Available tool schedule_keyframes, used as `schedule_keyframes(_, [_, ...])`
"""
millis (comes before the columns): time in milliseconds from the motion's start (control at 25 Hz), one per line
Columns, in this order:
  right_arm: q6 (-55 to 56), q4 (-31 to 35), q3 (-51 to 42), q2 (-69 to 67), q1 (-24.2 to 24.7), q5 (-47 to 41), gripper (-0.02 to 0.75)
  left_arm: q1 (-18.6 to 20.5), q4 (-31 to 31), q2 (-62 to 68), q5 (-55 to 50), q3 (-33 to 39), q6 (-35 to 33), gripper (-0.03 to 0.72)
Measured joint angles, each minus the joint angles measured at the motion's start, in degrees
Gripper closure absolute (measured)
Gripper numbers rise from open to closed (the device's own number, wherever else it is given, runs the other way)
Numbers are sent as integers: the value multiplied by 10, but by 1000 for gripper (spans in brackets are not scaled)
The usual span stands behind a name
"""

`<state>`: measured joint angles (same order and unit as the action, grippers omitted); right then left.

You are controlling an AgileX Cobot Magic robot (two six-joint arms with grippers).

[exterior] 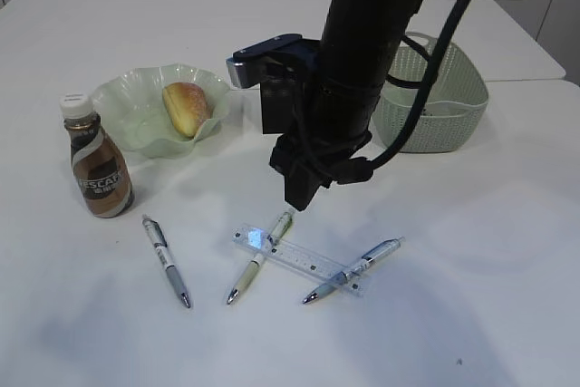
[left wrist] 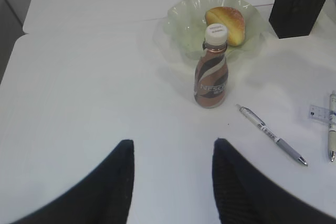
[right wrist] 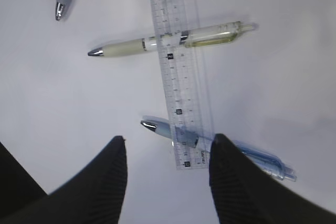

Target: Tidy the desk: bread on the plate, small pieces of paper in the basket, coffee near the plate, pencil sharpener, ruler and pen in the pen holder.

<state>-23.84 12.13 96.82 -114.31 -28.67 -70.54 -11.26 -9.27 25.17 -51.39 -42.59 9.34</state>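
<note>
- Ruler: clear plastic, lying flat on the white counter at the 6 o'clock side of the exterior view, directly below the right arm. It lies across two pens: the pale yellow-green pen and the blue pen.
- A third, grey pen lies apart at 7 o'clock, touching nothing.
- Right end effector: fingers spread, nothing between them, hovering above the ruler's near end and the blue pen.
- Left end effector: fingers spread, empty, above bare counter, facing the coffee.
- Completed items, as judged: the bread lies in the plate; the coffee stands just beside the plate at its 8 o'clock.
- The basket stands at 2 o'clock behind the arm; its contents cannot be determined.
- The pen holder stands upright near the plate in the left wrist view; the arm partly hides it in the exterior view.
- Step in hand, as judged: pick up the ruler or one of the crossed pens.
- Recommended procedure: align the fingers across the narrow width of the chosen item, descend vertically, and close only once the fingertips straddle it.
- Caution: the ruler is thin and flat; a grip may slip, or drag the pens beneath it. Taking the ruler first frees both pens.
- Lift clear before moving toward the pen holder; insert end-first.
</note>
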Motion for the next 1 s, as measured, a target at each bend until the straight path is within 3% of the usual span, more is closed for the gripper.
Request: schedule_keyframes(1000, [-69,-25,0,-117,-20,71,293,0,-1,0,0,0,0,347])
